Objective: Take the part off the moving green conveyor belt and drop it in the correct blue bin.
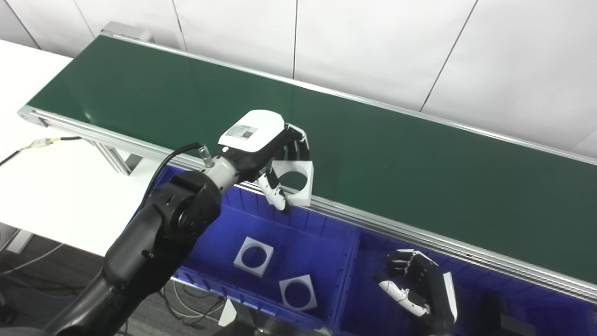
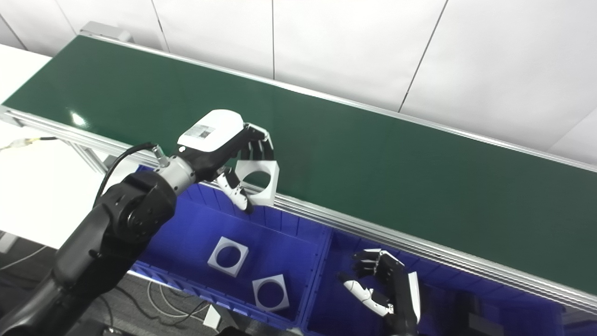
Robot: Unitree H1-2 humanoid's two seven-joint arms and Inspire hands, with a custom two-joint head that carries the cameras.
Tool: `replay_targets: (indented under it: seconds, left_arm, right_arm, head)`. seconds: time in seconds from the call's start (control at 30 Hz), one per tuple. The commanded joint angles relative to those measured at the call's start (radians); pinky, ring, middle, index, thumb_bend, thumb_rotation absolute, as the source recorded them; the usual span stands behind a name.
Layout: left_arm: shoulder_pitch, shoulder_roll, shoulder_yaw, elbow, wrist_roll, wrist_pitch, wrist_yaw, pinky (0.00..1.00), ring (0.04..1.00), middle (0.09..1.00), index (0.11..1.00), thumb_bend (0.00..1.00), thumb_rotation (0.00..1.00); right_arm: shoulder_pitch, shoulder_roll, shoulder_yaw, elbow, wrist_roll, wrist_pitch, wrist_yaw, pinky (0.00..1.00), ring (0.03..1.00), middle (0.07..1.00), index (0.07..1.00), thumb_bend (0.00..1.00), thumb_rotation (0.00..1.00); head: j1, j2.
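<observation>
The left hand [image 1: 268, 154] is holding the white square part [image 1: 295, 182] tight over the belt's [image 1: 419, 163] near edge, so next it should be letting go above the left blue bin [image 1: 322, 224], while the right hand [image 1: 419, 284] is waiting with loose, empty fingers.

You see a white square part [image 1: 298, 179] with a round hole, tilted up at the near edge of the green belt [image 1: 396, 154]. It sits above the left blue bin [image 1: 322, 224], where two like parts lie flat.
</observation>
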State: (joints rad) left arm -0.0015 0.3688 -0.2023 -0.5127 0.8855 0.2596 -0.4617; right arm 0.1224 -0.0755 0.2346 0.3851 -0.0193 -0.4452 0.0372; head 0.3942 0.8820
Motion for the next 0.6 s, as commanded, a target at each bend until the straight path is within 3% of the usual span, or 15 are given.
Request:
replay_targets:
  seconds: [0.0, 0.23, 0.57]
  left_arm:
    - [0.007, 0.012, 0.007, -0.031, 0.022, -0.005, 0.004, 0.37, 0.429, 0.451, 0.529, 0.52, 0.0]
    - [0.06, -0.002, -0.003, -0.008, 0.052, -0.011, -0.003, 0.38, 0.447, 0.454, 0.532, 0.52, 0.0]
    - [0.099, -0.004, -0.058, 0.149, 0.106, -0.068, 0.097, 0.33, 0.417, 0.446, 0.524, 0.52, 0.0]
  right_arm:
    - [-0.009, 0.009, -0.013, -0.036, 0.017, -0.025, 0.025, 0.44, 0.508, 0.573, 0.493, 0.52, 0.15]
    - [-0.005, 0.018, -0.03, -0.04, 0.018, -0.025, 0.044, 0.44, 0.504, 0.571, 0.492, 0.52, 0.15]
    - [0.0, 0.033, -0.046, -0.043, 0.024, -0.024, 0.063, 0.44, 0.505, 0.569, 0.493, 0.52, 0.15]
  head:
    - [0.001, 0.004]
    - [0.004, 0.005]
    - [-0.001, 0.008]
